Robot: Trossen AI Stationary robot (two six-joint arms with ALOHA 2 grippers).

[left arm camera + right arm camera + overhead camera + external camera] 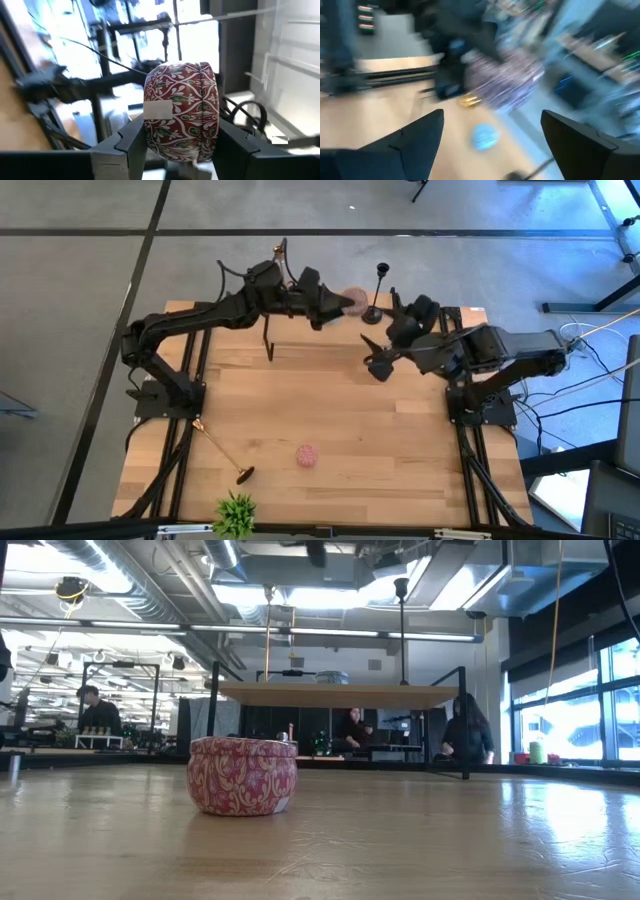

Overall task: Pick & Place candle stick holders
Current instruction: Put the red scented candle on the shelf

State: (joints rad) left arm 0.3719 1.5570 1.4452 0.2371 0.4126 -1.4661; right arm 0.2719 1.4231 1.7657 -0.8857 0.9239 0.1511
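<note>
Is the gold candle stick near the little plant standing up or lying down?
Lying down. The gold candle stick holder stretches flat across the table.

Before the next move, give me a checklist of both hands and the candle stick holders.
1. Left hand grips the red patterned round tin, a finger on each side: ok.
2. Right hand open, nothing between its fingers: ok.
3. Black tall thin candle stick holder upright at the far edge of the wooden table, between the two hands: ok.
4. Gold thin candle stick holder upright: not ok, it lies on its side near the table's front left.
5. Pink patterned round tin apart from the lying holder: ok.
6. Third holder's place: upright at the far side, by the left arm.
</note>
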